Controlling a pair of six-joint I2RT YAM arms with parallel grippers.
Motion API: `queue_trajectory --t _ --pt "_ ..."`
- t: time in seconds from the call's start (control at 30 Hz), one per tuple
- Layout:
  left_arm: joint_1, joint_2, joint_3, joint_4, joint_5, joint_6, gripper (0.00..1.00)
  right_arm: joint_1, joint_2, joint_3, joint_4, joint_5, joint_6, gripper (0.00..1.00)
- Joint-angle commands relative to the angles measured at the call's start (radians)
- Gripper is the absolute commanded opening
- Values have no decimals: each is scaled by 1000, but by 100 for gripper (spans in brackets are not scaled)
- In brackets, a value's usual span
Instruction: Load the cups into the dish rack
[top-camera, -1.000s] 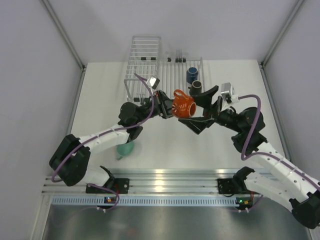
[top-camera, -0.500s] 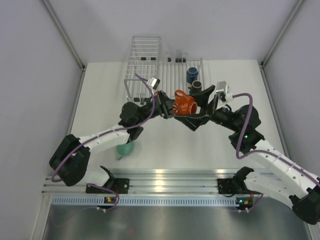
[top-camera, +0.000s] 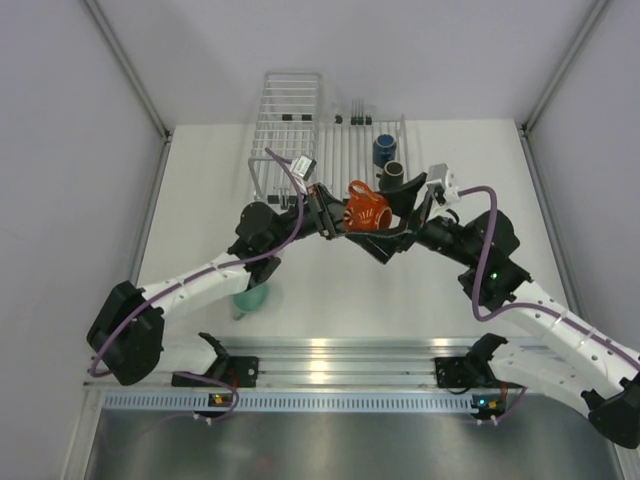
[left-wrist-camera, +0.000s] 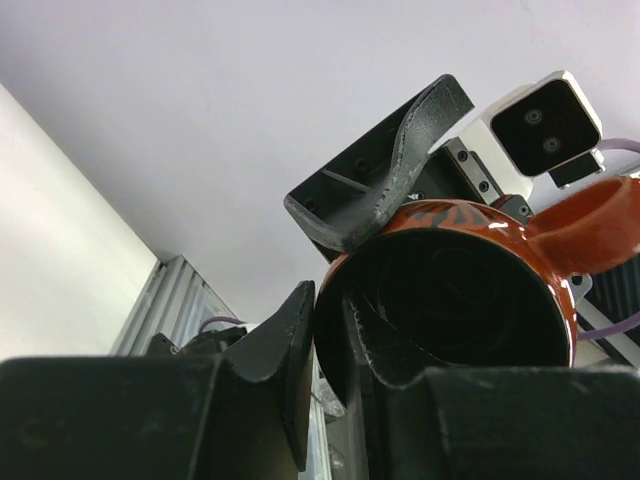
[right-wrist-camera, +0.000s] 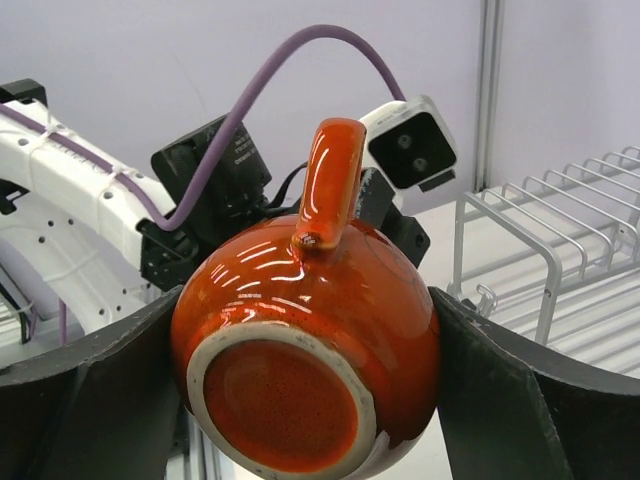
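The orange-red mug (top-camera: 366, 212) was held off the table, on its side, between the two grippers. Its mouth faced the left gripper (top-camera: 335, 216) and its base faced the right gripper (top-camera: 380, 216).

The left gripper was pinched on the rim, with one finger (left-wrist-camera: 385, 345) inside the dark interior and the other outside the wall. The right gripper was closed on the body, with a finger (right-wrist-camera: 110, 400) pressed against each side and the handle standing up between them.

Just beyond the right gripper's fingers lay the dish rack (top-camera: 345, 150). It contained two upside-down cups, a brown cup (top-camera: 393, 172) nearest the gripper and a dark blue cup (top-camera: 384, 150) behind it.

Beyond the left gripper stood the taller wire basket (top-camera: 285, 130). A mint-teal cup (top-camera: 252, 297) sat on the table beneath the left forearm, well behind that gripper.
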Motion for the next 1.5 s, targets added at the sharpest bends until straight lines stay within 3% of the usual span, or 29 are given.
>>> queue_trajectory --t 0.0,0.1,0.3,0.53,0.87,0.9,1.03,1.47 --pt "-6 -102 30 -29 -39 100 22 -4 -30 30 -22 155 -65 0" --pt "-6 -126 16 -49 -59 108 43 -4 -41 31 -25 176 -73 0" --pt "-1 -155 -10 -78 -86 132 56 -9 -49 37 -36 199 -80 0" --pt "17 -197 -29 -176 -118 209 65 -19 -63 63 -88 238 -106 0" --pt "23 -379 13 -665 -348 540 73 -67 -50 152 -258 327 -156 0" --pt "23 -411 17 -738 -371 581 86 -73 -44 163 -271 339 -162 0" --pt "23 -480 19 -854 -497 648 88 -111 -17 218 -318 350 -168 0" --pt "23 -643 -4 -1079 -703 752 98 -279 215 391 -418 259 -113 0"
